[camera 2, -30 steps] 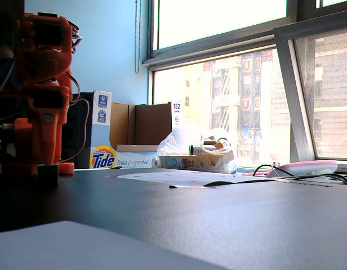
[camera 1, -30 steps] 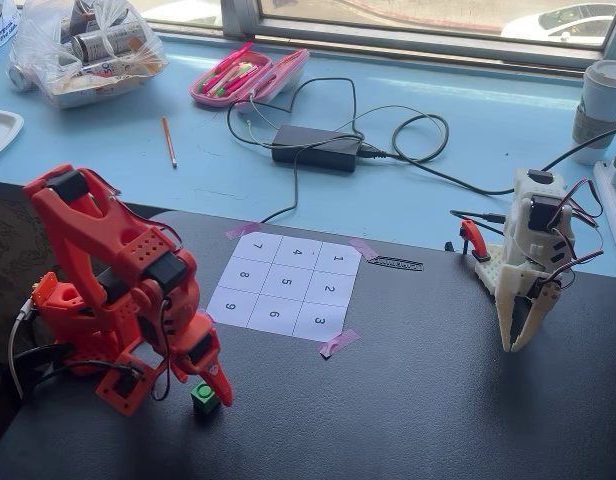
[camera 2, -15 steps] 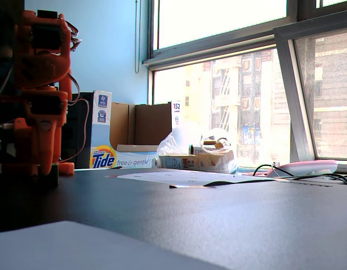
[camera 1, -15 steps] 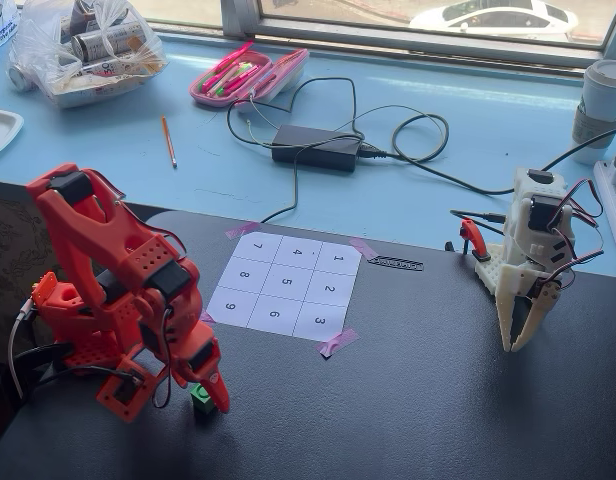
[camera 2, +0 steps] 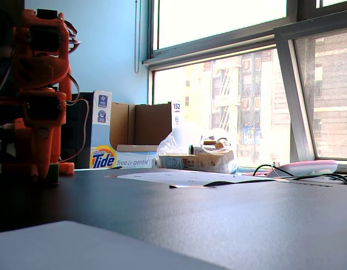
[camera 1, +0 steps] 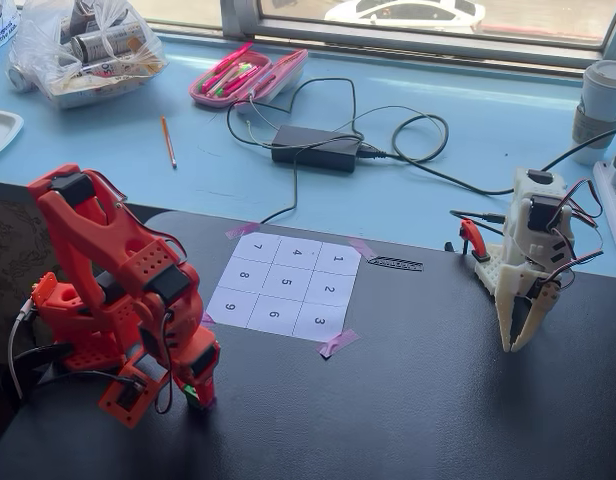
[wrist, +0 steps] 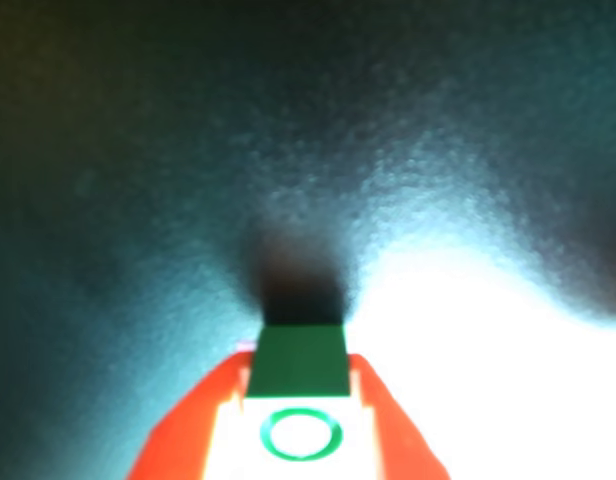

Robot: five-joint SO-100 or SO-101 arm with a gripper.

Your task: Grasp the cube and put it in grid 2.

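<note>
The green cube [wrist: 296, 378] sits between the two orange fingers of my gripper [wrist: 300, 358], which touch both its sides. Its top face is washed out white with a green ring. In a fixed view the gripper [camera 1: 198, 392] points down at the black table's near left, and a sliver of the cube [camera 1: 191, 393] shows in it, down at the table surface. Grid 2 [camera 1: 329, 290] is the middle square of the right column of the numbered sheet, well to the right of and beyond the gripper. The low fixed view shows the orange arm [camera 2: 41, 101] and the sheet [camera 2: 179, 177] edge-on.
A white second arm [camera 1: 533, 260] stands at the table's right edge, pointing down. Pink tape [camera 1: 337, 343] holds the sheet's corners. Behind the black table lie a power brick with cables [camera 1: 316, 147], a pink pencil case [camera 1: 248, 77] and a bag of tins [camera 1: 88, 50].
</note>
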